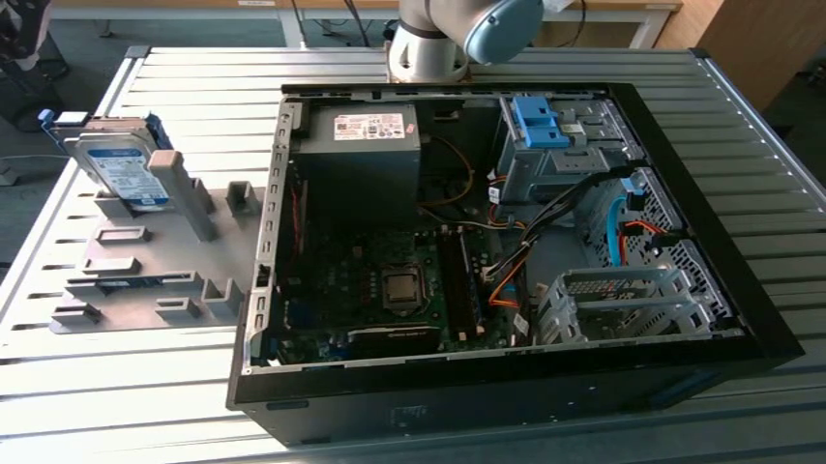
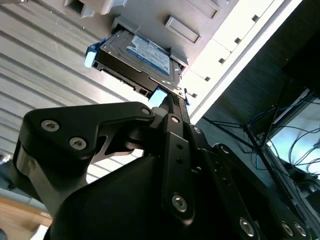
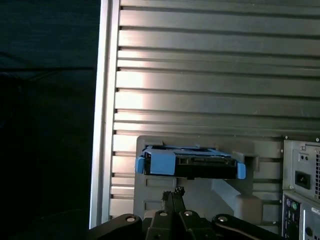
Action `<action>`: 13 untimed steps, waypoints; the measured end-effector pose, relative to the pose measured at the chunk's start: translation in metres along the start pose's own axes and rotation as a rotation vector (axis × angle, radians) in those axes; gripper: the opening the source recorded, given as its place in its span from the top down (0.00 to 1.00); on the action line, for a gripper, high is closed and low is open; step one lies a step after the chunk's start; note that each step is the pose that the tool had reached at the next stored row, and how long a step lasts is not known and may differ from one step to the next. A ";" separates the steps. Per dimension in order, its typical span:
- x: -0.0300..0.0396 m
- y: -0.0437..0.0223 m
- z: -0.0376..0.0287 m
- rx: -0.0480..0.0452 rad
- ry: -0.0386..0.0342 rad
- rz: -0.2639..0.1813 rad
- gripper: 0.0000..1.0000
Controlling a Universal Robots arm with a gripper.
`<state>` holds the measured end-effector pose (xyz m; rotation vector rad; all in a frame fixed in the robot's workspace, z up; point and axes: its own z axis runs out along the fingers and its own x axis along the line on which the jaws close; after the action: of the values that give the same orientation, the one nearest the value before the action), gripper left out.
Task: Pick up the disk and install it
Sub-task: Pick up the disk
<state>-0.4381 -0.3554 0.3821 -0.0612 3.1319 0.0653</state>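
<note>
**Closed tips facing a leaning drive**

At the exterior view's left, the flat silver-metal disk with its blue-and-white label and bright blue plastic carrier [image 1: 119,166] leans upright in a grey plastic fixture plate [image 1: 142,266] on the slatted metal tabletop [image 1: 193,68]. Nothing grips it.

In both wrist views the black end effector [image 3: 173,192] has its tips pressed together and empty. It points at the disk's narrow edge and is apart from it. Brought in like this, it would likely shove the disk and topple it from its slot. An off-centre pinch on that thin edge could also let it twist.

Further right, orange and black cables [image 1: 510,280] cross the open black computer case [image 1: 516,387] near its far blue drive bay [image 1: 536,121]. A carried disk could snag there.
</note>
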 end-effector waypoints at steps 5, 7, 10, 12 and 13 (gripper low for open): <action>0.0000 0.0000 0.0000 -0.0007 0.0030 -0.072 0.89; 0.0000 0.0000 0.0000 -0.0009 0.0043 -0.102 0.89; 0.0000 0.0000 0.0000 -0.0013 0.0061 -0.145 0.89; 0.0000 0.0000 0.0000 -0.0016 0.0073 -0.175 0.89; 0.0000 0.0000 0.0000 -0.0017 0.0079 -0.190 0.89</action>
<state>-0.4381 -0.3554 0.3821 -0.3584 3.1159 0.0663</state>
